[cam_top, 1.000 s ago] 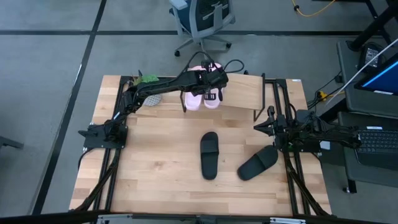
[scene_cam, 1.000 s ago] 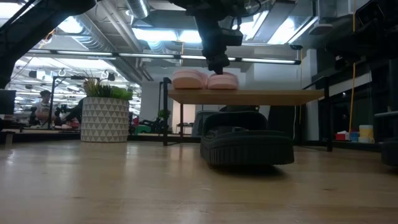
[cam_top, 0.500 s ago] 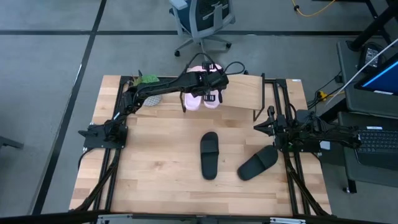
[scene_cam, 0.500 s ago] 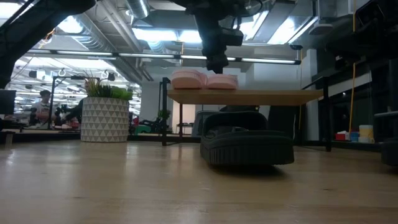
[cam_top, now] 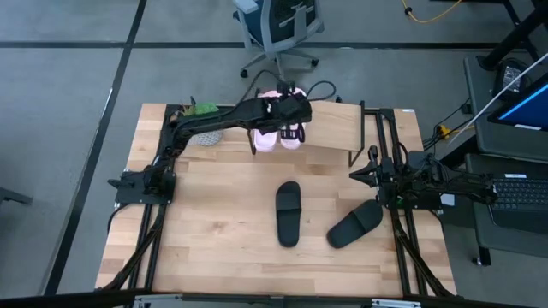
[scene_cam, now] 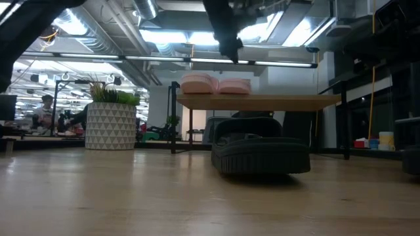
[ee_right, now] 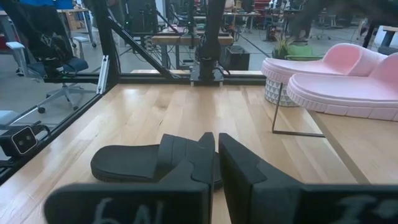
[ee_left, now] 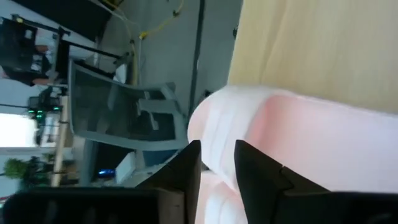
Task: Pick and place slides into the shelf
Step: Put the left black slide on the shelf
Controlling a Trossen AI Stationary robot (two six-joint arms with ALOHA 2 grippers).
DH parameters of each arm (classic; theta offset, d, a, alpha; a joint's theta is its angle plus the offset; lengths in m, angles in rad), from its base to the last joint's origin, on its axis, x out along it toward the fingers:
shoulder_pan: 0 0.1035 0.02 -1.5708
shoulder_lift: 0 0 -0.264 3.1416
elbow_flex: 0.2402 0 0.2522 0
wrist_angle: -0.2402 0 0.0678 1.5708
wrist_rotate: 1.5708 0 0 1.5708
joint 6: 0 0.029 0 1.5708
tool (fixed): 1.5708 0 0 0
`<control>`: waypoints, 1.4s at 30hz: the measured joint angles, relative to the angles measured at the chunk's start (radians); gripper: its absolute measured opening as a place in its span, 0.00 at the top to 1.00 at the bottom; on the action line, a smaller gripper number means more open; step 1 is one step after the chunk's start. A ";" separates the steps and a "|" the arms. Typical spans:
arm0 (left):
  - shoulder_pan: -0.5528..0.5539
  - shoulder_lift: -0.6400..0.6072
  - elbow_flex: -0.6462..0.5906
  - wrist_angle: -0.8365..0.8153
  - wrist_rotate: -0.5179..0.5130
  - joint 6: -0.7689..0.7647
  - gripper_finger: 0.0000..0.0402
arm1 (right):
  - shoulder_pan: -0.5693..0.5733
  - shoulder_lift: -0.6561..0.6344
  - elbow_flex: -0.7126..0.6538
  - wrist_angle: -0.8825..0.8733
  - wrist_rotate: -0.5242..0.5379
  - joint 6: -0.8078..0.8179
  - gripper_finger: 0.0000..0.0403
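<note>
High view: the left claw (cam_top: 292, 109) hovers over two light pink slide sandals (cam_top: 278, 135) on the small plank-topped, black-framed shelf (cam_top: 338, 128); a careless exit could nudge them off.

Wrist views: both claws nearly together, empty.

Low view: two black slide sandals (cam_top: 288, 212) on the wooden tabletop (cam_top: 214, 222); one blocks the shelf's underside.

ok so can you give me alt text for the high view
Overhead view of a wooden table: two light pink slide sandals sit side by side on the small light wooden shelf at the far edge, with the left gripper over them. Two black slide sandals lie on the table, near the waiting right gripper.
</note>
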 joint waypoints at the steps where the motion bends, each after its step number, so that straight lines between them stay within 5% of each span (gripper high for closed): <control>1: -0.002 -0.015 0.000 0.005 0.017 -0.010 0.78 | 0.000 0.000 0.000 0.000 0.000 0.000 0.94; 12: -0.017 -0.184 0.000 -0.070 0.310 -0.199 0.81 | 0.000 0.000 0.000 -0.002 0.000 0.000 0.94; 25: -0.163 -0.175 -0.004 -0.058 0.294 -0.283 0.81 | 0.000 0.000 -0.014 0.001 -0.001 0.004 0.94; 36: -0.270 -0.186 -0.344 0.312 0.299 -0.333 0.81 | 0.000 0.000 -0.014 0.001 -0.080 0.002 0.94; 42: -0.298 -0.223 -0.409 0.381 0.306 -0.353 0.81 | 0.001 0.000 -0.014 0.004 -0.081 0.006 0.94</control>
